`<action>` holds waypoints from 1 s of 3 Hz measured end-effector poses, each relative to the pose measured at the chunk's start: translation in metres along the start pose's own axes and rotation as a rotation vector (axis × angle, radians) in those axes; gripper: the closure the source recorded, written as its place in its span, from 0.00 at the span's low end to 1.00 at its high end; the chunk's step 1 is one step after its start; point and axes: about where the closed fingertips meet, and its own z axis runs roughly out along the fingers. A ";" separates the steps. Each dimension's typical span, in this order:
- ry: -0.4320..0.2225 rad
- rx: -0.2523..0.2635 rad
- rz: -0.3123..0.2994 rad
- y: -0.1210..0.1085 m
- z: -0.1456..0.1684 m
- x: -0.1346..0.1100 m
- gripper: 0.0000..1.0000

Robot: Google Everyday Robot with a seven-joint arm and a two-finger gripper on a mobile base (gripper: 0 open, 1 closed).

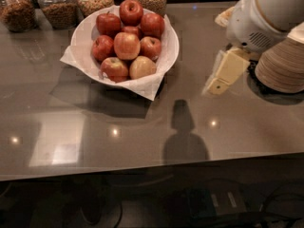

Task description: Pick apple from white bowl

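A wide white bowl (80,34) lined with a white paper napkin sits at the back left of the grey counter. It holds several red and yellow-red apples piled up, the nearest a pale one (142,66) at the front right. My gripper (219,80) hangs from the white arm at the right, above the counter, well to the right of the bowl and apart from it. It holds nothing that I can see.
Several glass jars (60,6) of grains and nuts stand along the back edge behind the bowl. A stack of beige paper bowls (284,65) stands at the right, just beside the arm. The counter's front edge runs across the lower part.
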 end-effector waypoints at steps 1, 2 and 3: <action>-0.084 0.024 -0.002 -0.020 0.022 -0.030 0.00; -0.149 0.033 -0.018 -0.035 0.042 -0.054 0.00; -0.187 0.035 -0.034 -0.045 0.056 -0.069 0.00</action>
